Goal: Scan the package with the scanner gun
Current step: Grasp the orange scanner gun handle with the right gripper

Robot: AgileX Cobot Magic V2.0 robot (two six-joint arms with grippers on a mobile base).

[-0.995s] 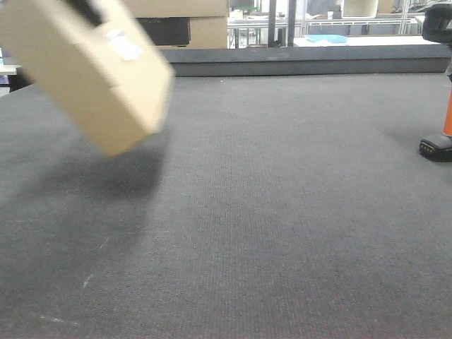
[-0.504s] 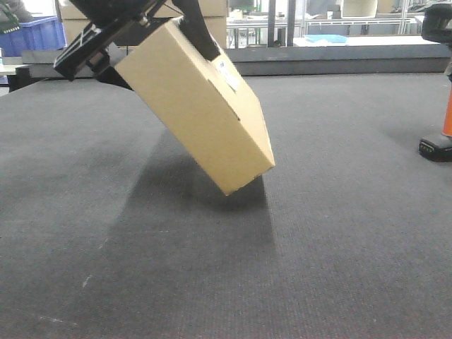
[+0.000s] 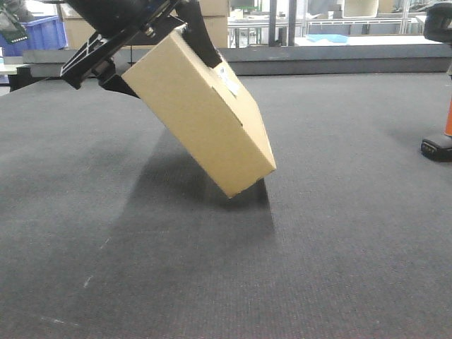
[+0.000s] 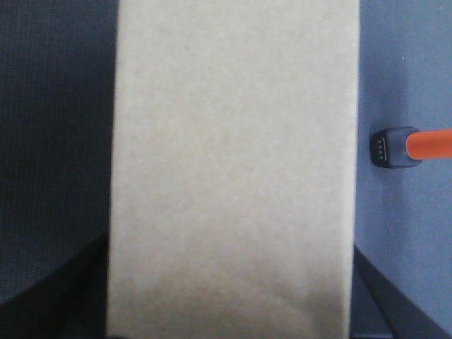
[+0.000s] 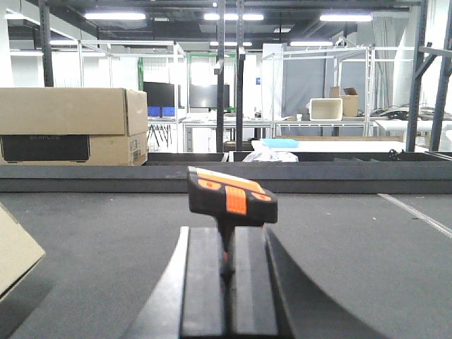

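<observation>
The package (image 3: 205,116), a tan cardboard box with a white label (image 3: 227,81) on its right-hand face, hangs tilted over the left half of the table. My left gripper (image 3: 159,60) is shut on its upper end. Its lower corner is at or just above the mat. The package (image 4: 233,162) fills the left wrist view, with dark fingers (image 4: 67,286) at its bottom edges. The scanner gun (image 5: 232,196) stands upright between the pads of my right gripper (image 5: 227,268), which is shut on its handle. The scanner gun (image 3: 438,145) shows at the far right edge of the front view.
The dark grey mat (image 3: 296,247) covers the table up to a raised back rail (image 3: 339,62). Larger cardboard boxes with a dark panel (image 5: 70,127) stand behind the rail at the left, near a blue bin (image 3: 39,35). Metal frames and benches fill the background.
The package swung in from the upper left toward the table's middle and came lower, then held almost still over the last half second. The scanner gun stayed at the right edge.
</observation>
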